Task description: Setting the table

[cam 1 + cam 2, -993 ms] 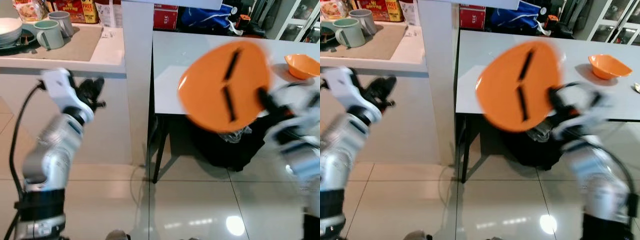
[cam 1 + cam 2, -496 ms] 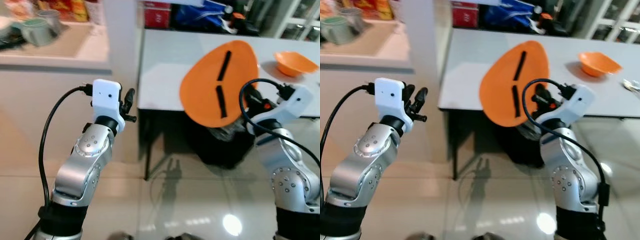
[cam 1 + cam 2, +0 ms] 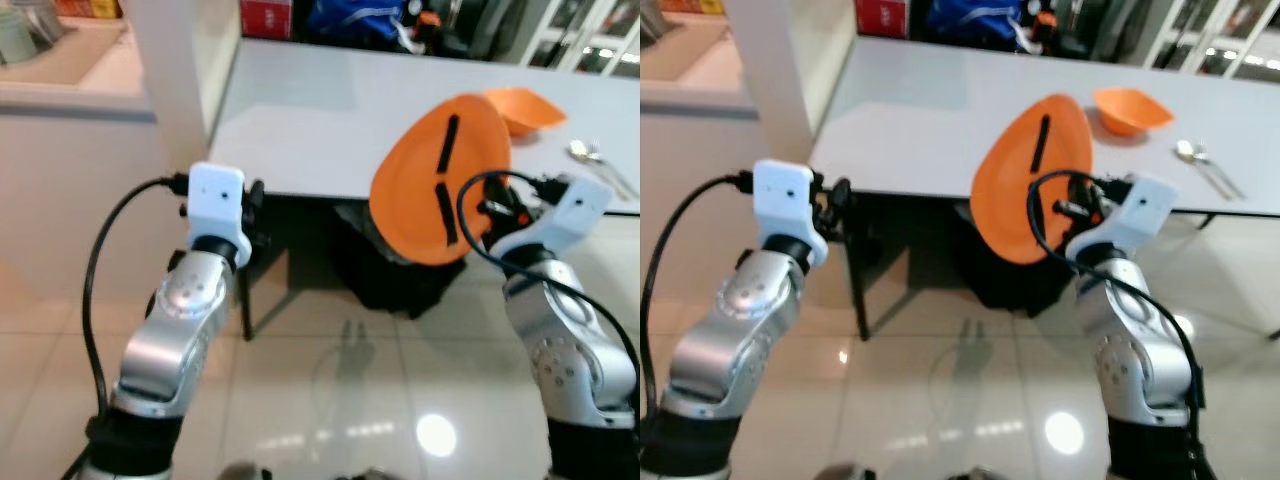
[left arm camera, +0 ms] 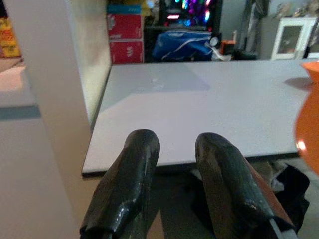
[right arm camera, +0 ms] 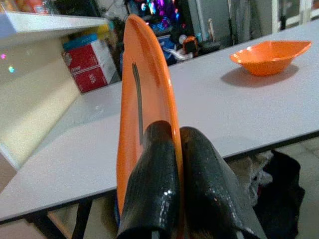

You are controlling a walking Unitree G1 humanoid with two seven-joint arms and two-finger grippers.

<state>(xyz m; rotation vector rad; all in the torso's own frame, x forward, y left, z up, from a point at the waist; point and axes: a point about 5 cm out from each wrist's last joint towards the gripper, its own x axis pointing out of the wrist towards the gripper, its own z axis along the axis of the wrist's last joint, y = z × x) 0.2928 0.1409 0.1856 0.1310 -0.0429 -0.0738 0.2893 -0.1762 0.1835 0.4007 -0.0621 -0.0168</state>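
My right gripper (image 5: 174,137) is shut on the rim of an orange plate (image 3: 440,180), holding it upright on edge in front of the grey table (image 3: 300,130). Two black bars show on the plate's face. The plate's upper part overlaps the table's near edge in the eye views. An orange bowl (image 3: 1130,108) sits on the table at the far right, with a spoon and fork (image 3: 1202,162) beside it. My left gripper (image 4: 177,159) is raised before the table's left front corner, open, with nothing between its fingers.
A white pillar (image 3: 170,60) and a beige counter (image 3: 60,70) stand to the left of the table. A black bag (image 3: 390,275) lies under the table. Red boxes (image 4: 124,40) and a blue bag (image 4: 184,42) are behind it. Glossy tiled floor (image 3: 330,400) lies below.
The whole view has swung right, toward the table, and the counter with mugs has slid out at the left. The plate stays in my right gripper. My left arm has lowered slightly.
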